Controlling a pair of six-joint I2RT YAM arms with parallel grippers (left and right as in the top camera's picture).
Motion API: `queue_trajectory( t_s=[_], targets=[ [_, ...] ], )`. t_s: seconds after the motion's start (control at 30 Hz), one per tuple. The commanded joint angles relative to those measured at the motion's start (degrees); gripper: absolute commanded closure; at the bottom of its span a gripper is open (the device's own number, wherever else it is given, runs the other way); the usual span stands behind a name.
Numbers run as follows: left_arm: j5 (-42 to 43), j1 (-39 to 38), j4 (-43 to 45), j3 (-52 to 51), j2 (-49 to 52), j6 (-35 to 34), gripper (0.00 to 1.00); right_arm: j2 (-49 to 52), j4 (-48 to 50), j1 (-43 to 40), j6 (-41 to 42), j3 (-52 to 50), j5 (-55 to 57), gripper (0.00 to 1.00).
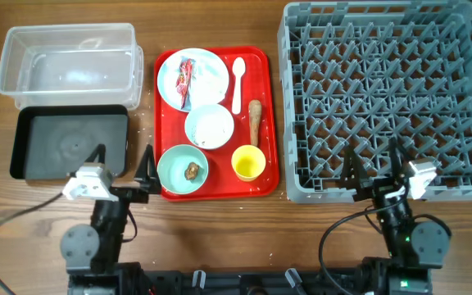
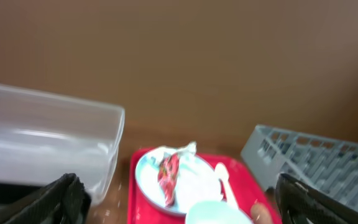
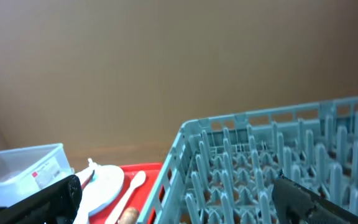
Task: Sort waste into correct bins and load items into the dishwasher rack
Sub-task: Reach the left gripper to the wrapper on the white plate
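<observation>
- Our left gripper and right gripper sit closest, both with jaws spread wide and holding nothing, well above the wooden table
- A plain brown wall rises beyond the table
- Ahead of the left gripper lies the black tray, with the clear tub beyond it
- Just to its right is the red tray, with the mint-green bowl and brown lump nearest, then the yellow cup, pale blue bowl, brown stick, plate with wrapper, and spoon
- The grey rack stands straight ahead of the right gripper, its near rim beneath the gripper
</observation>
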Motion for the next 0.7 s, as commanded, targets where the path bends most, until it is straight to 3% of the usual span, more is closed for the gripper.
queue_trajectory(
  t_s=[0.0,0.27,0.5,0.67],
  targets=[
    [3.4,0.3,-0.8,8.6,9.6,0.5,0.0,8.1,0.2,-0.2,-4.2,7.5,-2.7,0.0],
    [5.7,0.3,-10.2,30.6,33.1,0.6,0.0,29.0,-8.7,-0.2,-7.9,26.4,-2.8,0.0],
    [7.1,-3.3,-31.5,62.2,61.9,0.9,0.0,45.5,-30.2,-0.2,-10.7,46.7,-2.8,0.0],
    [-2.0,-10.3,-44.6,83.6,81.6,1.0,0.0,52.0,-41.6,-0.2,-14.1,54.9,-2.6,0.0]
  ],
)
